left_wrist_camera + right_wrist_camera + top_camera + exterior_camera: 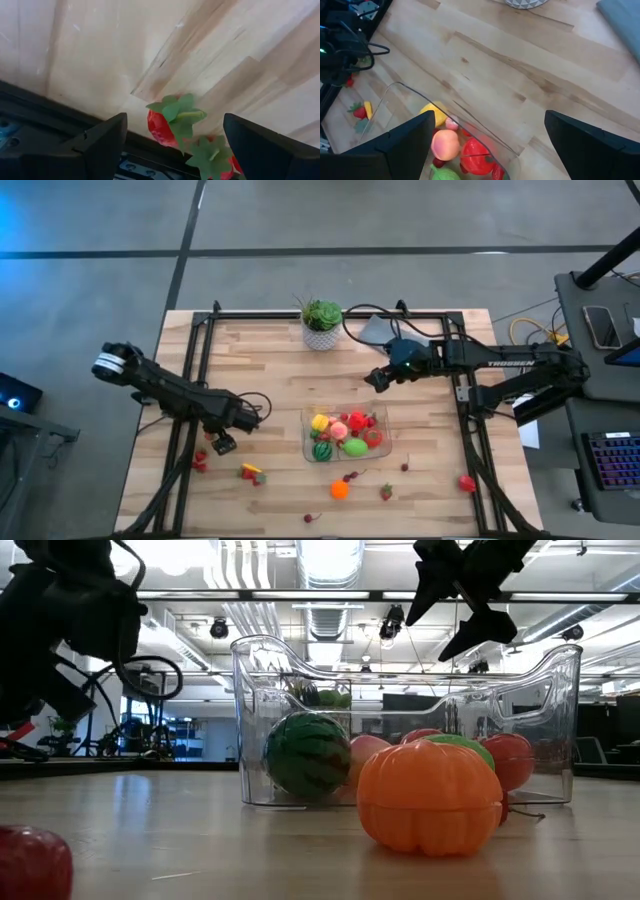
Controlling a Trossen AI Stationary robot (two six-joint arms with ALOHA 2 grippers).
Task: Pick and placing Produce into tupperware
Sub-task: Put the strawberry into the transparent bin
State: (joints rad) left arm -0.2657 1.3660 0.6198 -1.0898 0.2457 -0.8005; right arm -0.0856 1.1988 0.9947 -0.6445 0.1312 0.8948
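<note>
Left gripper [172, 145] hovers spread above a strawberry [161, 127]; light, hard and slick, best pinched across its red body.

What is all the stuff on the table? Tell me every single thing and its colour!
tupperware: 1, clear, middle of the table toward the near edge.
produce in the tupperware: several, with yellow, pink, red, green and a striped melon.
strawberries: 2, red with green leaves, by the table's left rail, under the left hand.
orange fruit: 1, orange, on the table in front of the tupperware.
other loose produce: about eight small pieces, mostly red, scattered along the near edge.
potted plant: 1, green in a white pot, at the far edge.
grey cloth: 1, beside the plant.
left hand: open, above the strawberries.
right hand: open, raised beyond the tupperware.
</note>
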